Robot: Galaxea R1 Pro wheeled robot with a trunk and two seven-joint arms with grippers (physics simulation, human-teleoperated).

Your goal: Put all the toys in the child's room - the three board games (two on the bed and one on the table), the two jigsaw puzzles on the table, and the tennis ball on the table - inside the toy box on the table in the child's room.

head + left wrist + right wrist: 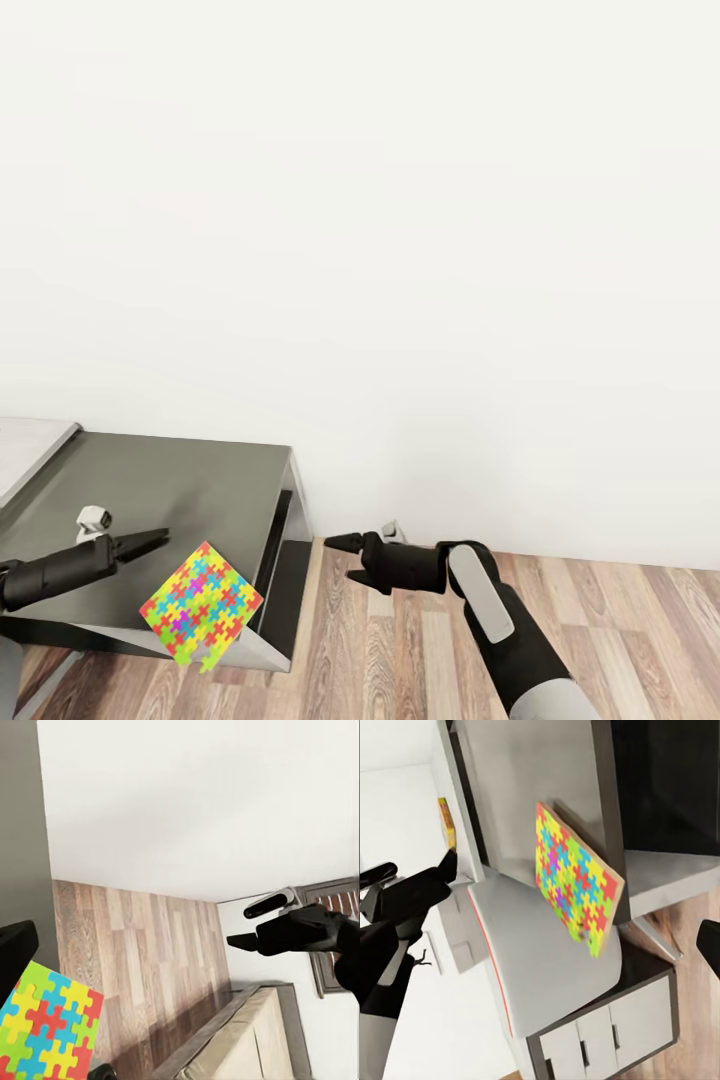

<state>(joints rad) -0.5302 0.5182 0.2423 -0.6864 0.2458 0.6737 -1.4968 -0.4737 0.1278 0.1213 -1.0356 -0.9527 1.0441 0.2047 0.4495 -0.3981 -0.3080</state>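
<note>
Dark desk section (200, 480) bears jigsaw puzzle (201, 604), tilted, corner overhanging its front edge.

No readable text, label, brand, number or sign can be made out anywhere. The jigsaw puzzle (201, 605) is covered in nothing but coloured interlocking pieces, with no letters or digits printed on it. The dark worktop (160, 480) and the white drawer fronts (600, 1039) are left totally plain. Some busy print can be seen on a small yellow box (446, 823) further back on the worktop, but it's way too small and blurry for anything to be read off it.
</note>
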